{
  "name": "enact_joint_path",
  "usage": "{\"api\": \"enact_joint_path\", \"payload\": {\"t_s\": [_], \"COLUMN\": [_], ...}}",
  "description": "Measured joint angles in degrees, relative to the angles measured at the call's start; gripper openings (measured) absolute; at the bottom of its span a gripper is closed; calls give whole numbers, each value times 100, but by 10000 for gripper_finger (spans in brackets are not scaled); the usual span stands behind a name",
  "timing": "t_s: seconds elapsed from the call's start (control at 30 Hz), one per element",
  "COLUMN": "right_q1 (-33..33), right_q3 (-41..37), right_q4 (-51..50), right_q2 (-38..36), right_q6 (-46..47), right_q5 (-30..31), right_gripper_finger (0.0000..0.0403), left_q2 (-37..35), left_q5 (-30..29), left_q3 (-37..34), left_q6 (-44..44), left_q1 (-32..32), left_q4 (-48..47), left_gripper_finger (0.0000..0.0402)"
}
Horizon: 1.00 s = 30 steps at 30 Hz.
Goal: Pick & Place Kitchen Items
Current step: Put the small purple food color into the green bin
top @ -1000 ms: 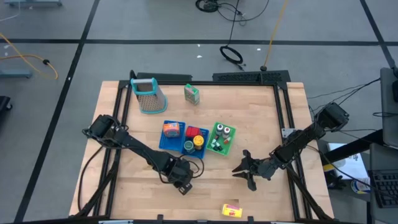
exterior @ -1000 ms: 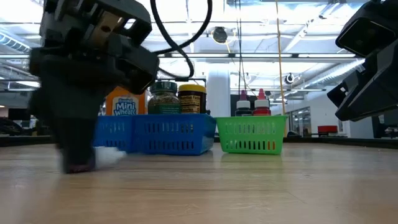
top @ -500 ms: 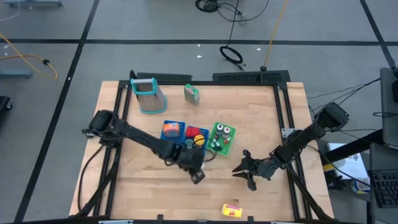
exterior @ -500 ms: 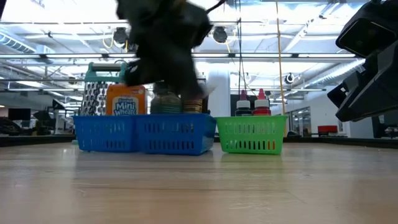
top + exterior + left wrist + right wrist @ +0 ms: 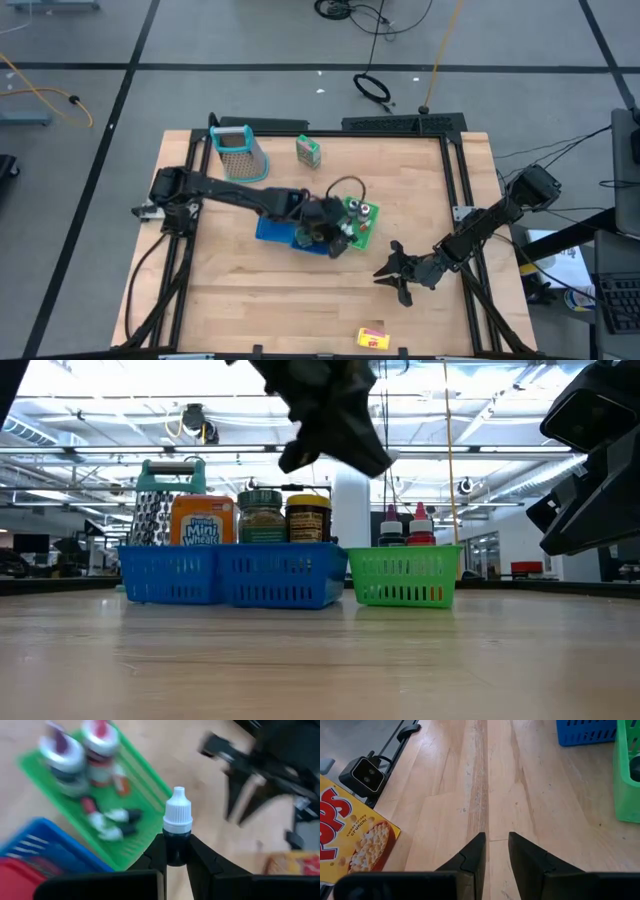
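Carrying small white-capped bottle clamped in left gripper; lower upright into green tray below, clear of bottles; right gripper idle, narrowly apart.

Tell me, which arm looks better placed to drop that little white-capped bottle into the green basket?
The left. Its tool already grips the small white-capped bottle and hangs over the green basket. The right tool holds nothing and sits low over bare table, off to the basket's side.
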Motion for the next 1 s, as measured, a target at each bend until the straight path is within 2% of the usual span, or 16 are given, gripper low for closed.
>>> {"api": "enact_joint_path", "payload": {"t_s": [0.3,0.53,0.77,1.0], "right_q1": [0,0,0,-2], "right_q3": [0,0,1,1], "right_q4": [0,0,0,3], "right_q2": [0,0,0,1], "right_q6": [-1,0,-2,0], "right_q5": [2,2,11,17], "right_gripper_finger": [75,75,75,75], "left_q2": [55,55,56,225], "left_q5": [64,63,-60,-161], "left_q3": [-4,-4,-4,-6], "left_q6": [386,818,834,873], "left_q1": [453,431,423,496], "left_q4": [40,201,284,551], "left_gripper_finger": [40,41,44,103]}}
